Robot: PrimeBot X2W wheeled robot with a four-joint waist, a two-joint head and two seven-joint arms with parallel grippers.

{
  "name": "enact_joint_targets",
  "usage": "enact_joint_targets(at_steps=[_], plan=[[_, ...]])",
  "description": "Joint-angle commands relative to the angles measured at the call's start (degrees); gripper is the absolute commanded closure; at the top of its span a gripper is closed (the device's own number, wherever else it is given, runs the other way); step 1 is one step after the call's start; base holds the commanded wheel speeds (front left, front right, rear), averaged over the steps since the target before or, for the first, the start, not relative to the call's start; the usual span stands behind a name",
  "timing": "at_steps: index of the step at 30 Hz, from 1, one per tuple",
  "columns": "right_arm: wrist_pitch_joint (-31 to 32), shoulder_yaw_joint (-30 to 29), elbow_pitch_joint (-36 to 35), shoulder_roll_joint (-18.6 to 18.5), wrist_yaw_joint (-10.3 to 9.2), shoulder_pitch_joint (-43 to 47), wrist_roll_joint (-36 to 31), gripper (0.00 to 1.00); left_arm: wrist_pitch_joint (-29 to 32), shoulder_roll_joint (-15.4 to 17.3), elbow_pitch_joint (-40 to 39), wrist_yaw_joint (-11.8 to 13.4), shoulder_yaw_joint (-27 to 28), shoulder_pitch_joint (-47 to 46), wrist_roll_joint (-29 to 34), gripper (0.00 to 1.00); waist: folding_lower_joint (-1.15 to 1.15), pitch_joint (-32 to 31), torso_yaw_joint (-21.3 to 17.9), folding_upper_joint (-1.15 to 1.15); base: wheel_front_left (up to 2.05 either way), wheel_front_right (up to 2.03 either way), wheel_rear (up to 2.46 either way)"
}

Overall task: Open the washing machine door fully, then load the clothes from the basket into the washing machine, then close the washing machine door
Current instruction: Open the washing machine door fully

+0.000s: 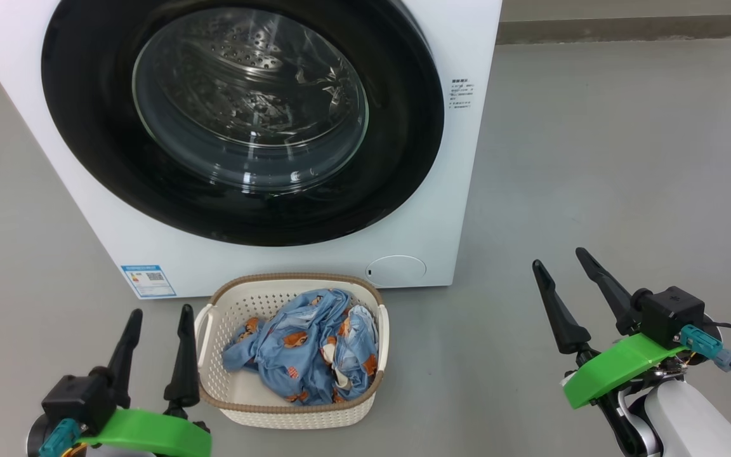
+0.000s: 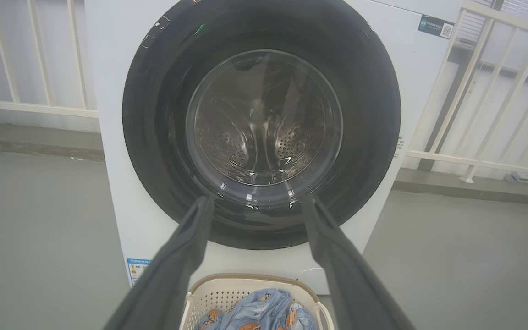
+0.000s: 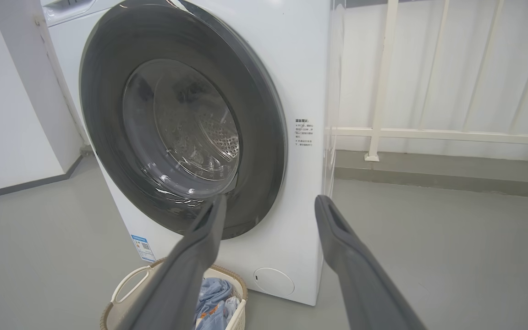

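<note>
Directly ahead of us, on the smooth grey floor [image 1: 594, 158], stands the washing machine [image 1: 460, 158], a white box with flat glossy panels. Its door [image 1: 80, 127] is shut flush against the front. The door is a wide round black rim around a bulging clear glass bowl, through which we see the perforated steel drum [image 1: 245, 57]. Just in front sits the basket [image 1: 232, 304], cream perforated plastic with a brown woven-look rim. It holds the clothes [image 1: 305, 346], crumpled light blue fabric printed with orange-brown bears. Our left gripper [image 1: 161, 310] hovers just left of the basket, fingers spread and empty, pointing toward the washing machine. Our right gripper [image 1: 559, 257] is well off to the right, likewise spread and empty, its fingers tilted leftward.
</note>
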Motion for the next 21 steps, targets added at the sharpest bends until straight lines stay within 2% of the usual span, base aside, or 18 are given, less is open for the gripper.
enact_joint_targets(at_steps=[1, 21], plan=[[-0.7, 0.9, -1.1, -0.7, 0.32, -2.1, 0.3, 0.0, -0.5, 1.2, -1.1, 0.5, 1.8, -3.1, -0.6, 0.0, 0.0, 0.0, 0.0, 0.0, 0.0, 0.0, 0.0], [-0.7, 0.6, 0.0, -1.5, 0.32, -4.2, 2.3, 0.0, -0.8, 0.9, -1.0, 1.8, 1.6, -3.0, -0.9, 0.0, 0.0, 1.9, 0.7, 0.0, 0.0, 0.0, 0.0]])
